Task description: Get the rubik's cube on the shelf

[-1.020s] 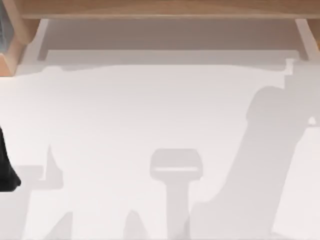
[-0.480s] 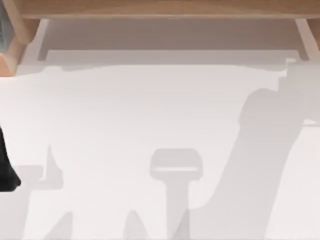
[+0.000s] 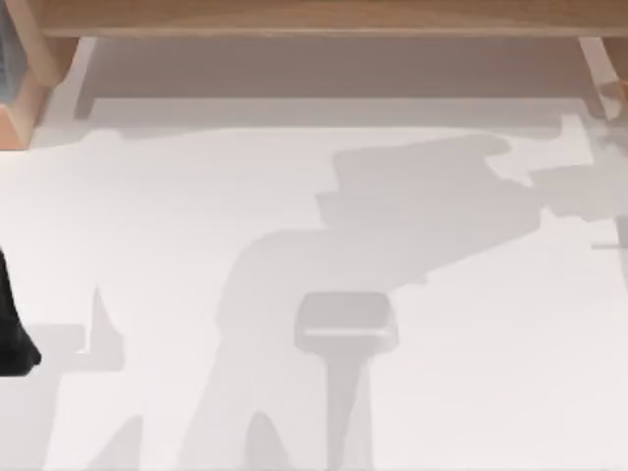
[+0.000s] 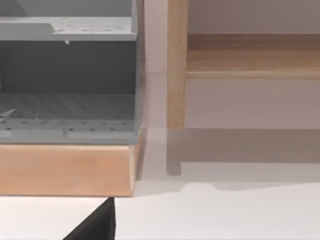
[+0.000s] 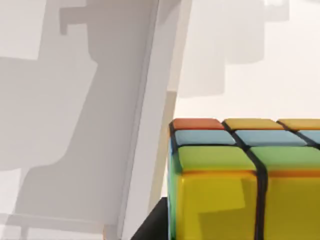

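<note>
The rubik's cube [image 5: 240, 190] sits close in front of the right wrist camera, with yellow, green, blue and orange stickers showing, well above the white table. My right gripper is shut on it, and one dark finger [image 5: 152, 227] shows at the cube's lower corner. The shelf [image 3: 314, 18], a long light-brown board, runs along the far edge of the table on wooden side supports [image 3: 597, 64]. The left wrist view faces the shelf board [image 4: 250, 55] and one of its posts [image 4: 176, 65]. My left arm [image 3: 10, 334] is parked at the table's left edge.
A grey pegboard box [image 4: 67, 100] on a wooden base [image 4: 65, 170] stands left of the shelf, at the table's far left corner [image 3: 15, 98]. Broad arm shadows lie across the white tabletop [image 3: 412, 412].
The large arm shadow has swung from the table's right side to its middle and now reaches toward the shelf's right end. The left arm has not moved.
</note>
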`<state>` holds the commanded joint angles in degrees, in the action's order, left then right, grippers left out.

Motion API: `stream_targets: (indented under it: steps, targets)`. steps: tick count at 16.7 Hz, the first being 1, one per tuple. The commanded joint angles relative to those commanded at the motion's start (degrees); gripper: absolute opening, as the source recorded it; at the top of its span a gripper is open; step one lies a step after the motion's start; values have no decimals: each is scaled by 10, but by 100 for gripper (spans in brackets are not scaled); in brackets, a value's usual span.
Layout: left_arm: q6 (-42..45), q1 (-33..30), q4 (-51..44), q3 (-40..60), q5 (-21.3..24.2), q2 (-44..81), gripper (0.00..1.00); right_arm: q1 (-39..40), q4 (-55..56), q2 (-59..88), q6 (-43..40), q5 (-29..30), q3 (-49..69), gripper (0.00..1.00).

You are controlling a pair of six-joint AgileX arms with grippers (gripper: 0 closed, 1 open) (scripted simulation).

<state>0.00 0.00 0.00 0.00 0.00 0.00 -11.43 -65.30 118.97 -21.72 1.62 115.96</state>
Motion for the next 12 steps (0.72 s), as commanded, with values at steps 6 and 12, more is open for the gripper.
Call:
stream_targets:
  steps: [6,12]
  targets:
    - [0,0,0,0,0,0,100,171,215,-112,-14,61,-186,0]
    - [0,0,0,0,0,0,100,316,580,-123,-1,154,-328,0]
